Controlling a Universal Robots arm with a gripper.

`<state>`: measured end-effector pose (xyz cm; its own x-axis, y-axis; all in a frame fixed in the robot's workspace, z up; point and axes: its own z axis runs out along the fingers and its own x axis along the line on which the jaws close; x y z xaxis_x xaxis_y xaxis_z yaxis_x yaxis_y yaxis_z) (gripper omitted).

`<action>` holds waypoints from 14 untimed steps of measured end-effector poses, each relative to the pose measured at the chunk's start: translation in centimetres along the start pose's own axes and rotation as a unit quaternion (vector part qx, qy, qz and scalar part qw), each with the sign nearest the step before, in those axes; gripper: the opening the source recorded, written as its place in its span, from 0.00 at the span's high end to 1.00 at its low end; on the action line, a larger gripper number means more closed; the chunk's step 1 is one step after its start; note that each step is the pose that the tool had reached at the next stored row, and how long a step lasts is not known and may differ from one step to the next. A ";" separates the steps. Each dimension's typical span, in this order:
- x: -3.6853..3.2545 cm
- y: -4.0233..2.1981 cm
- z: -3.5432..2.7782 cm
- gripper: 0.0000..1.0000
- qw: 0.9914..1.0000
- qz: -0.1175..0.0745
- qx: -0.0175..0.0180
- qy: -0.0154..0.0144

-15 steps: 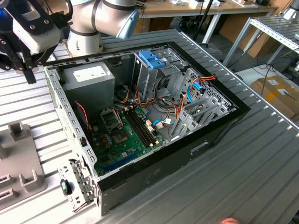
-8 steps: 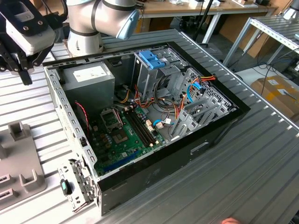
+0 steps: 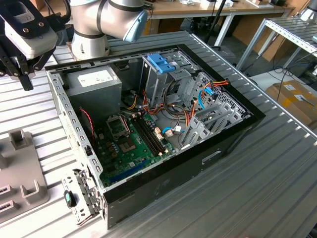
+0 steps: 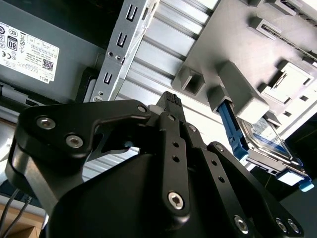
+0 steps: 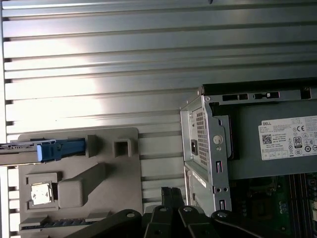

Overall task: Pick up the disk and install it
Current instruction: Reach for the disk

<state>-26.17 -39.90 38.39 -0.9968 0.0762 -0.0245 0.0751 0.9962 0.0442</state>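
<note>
Fingers (image 4: 171, 101) pressed together, empty; disk (image 4: 265, 141) sits in grey holder (image 4: 233, 29); white printed sticker (image 5: 288, 137) on power supply (image 5: 257, 166).

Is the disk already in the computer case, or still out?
Out: the disk sits in the grey holder on the table, beside the open computer case, not inside it.

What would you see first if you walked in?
Mid-picture in the exterior view, the big open black computer case on the ribbed metal table, green circuit board inside. At that view's left hangs the robot's black gripper; the second wrist view shows the grey-metal disk with light-blue rail in a grey plastic holder.
</note>
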 end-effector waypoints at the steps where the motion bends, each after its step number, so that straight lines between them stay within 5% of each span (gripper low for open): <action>1: 0.00 0.00 0.00 0.89 1.000 0.000 0.000 0.000; 14: 0.08 0.88 0.04 0.89 1.000 0.000 0.000 0.000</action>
<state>-26.18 -39.01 38.39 -0.9968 0.0762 -0.0245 0.0751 0.9962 0.0443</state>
